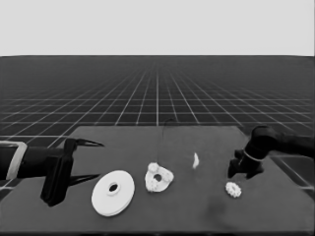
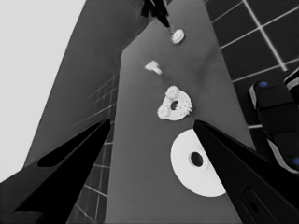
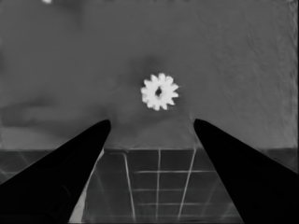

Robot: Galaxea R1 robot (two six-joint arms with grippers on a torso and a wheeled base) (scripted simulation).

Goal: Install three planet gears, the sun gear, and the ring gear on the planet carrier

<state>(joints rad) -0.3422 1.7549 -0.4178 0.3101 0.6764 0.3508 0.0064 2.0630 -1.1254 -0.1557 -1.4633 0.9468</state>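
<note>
Black-fingered right gripper [image 1: 239, 174] is hovering, fingers apart, above the last loose gear [image 1: 233, 189]. Three gears are sitting on the smaller round part [image 1: 158, 179]; the larger round part [image 1: 113, 192] is lying uninstalled beside the parked, open left gripper [image 1: 91, 160].

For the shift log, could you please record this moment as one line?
right gripper: open, above loose gear | smaller round part: three gears on | larger round part: beside it | left gripper: parked
</note>
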